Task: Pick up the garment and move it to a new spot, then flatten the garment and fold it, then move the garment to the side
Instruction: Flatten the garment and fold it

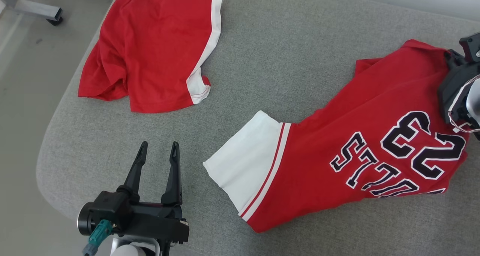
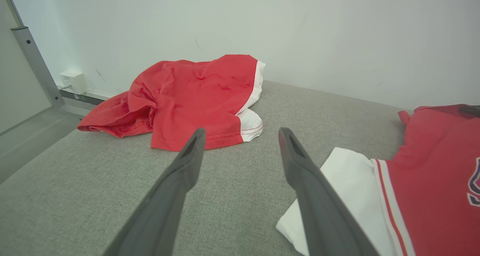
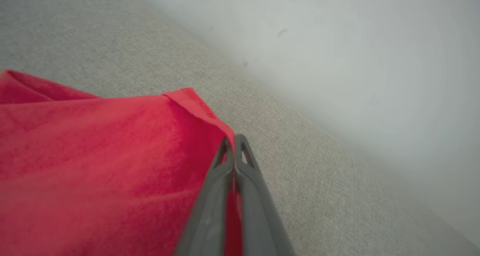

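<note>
Gripping an edge of the red numbered fabric jersey (image 1: pixel 337 154), our right gripper (image 3: pixel 233 147) is clamped; the jersey lies rumpled at the right of the grey fabric cushion (image 1: pixel 281 61) — seemingly unlifted. Moving, flattening, folding remain; our left gripper (image 1: pixel 159 145) idles, fingers apart.

Grey fabric pad (image 1: pixel 285 61): red jersey (image 1: pixel 356 143) lying right, crumpled red shirt (image 1: pixel 150 50) far left.

Two red garments lay on one grey fabric-covered tabletop (image 1: pixel 281 61): one numbered jersey (image 1: pixel 375 136) and one plain piece (image 1: pixel 150 50) with a white band. There were two grippers, the left gripper (image 1: pixel 158 149) and the right gripper (image 3: pixel 233 141), each with two dark fingers (image 2: pixel 180 181). One wall socket (image 2: pixel 73 80) sat behind.
</note>
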You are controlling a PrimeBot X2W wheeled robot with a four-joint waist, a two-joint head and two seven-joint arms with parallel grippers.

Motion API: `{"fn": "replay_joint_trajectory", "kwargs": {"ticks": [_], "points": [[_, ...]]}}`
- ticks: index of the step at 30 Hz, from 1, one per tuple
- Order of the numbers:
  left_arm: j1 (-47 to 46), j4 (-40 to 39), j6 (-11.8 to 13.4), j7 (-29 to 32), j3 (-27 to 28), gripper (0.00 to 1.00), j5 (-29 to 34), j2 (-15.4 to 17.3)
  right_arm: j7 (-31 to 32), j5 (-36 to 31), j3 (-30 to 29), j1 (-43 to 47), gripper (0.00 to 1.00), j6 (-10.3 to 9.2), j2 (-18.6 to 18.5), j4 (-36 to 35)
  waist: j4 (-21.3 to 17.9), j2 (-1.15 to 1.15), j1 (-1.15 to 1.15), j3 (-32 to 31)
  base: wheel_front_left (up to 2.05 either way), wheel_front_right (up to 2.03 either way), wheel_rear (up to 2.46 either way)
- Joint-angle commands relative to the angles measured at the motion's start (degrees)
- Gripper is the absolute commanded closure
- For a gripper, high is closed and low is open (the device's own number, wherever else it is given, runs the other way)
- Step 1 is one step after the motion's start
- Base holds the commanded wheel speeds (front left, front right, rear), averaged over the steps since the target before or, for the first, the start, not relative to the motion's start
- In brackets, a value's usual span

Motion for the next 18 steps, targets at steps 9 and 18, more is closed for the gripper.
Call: {"fn": "replay_joint_trajectory", "kwargs": {"ticks": [9,18], "points": [[2.67,0.87,-0.38,-0.19,2.12,0.0,2.11,-0.06,-12.54,4.88,1.2,2.32,1.0,-0.15,3.5,-1.36,-4.76,-0.01,-0.01,-5.98,0.0,0.0,0.0],[6.89,1.36,-1.42,-0.19,5.4,0.0,4.56,-0.05,-18.12,11.71,2.1,12.52,1.0,-0.15,3.28,-10.9,-12.38,-0.01,-0.01,-12.57,0.0,0.0,0.0]]}}
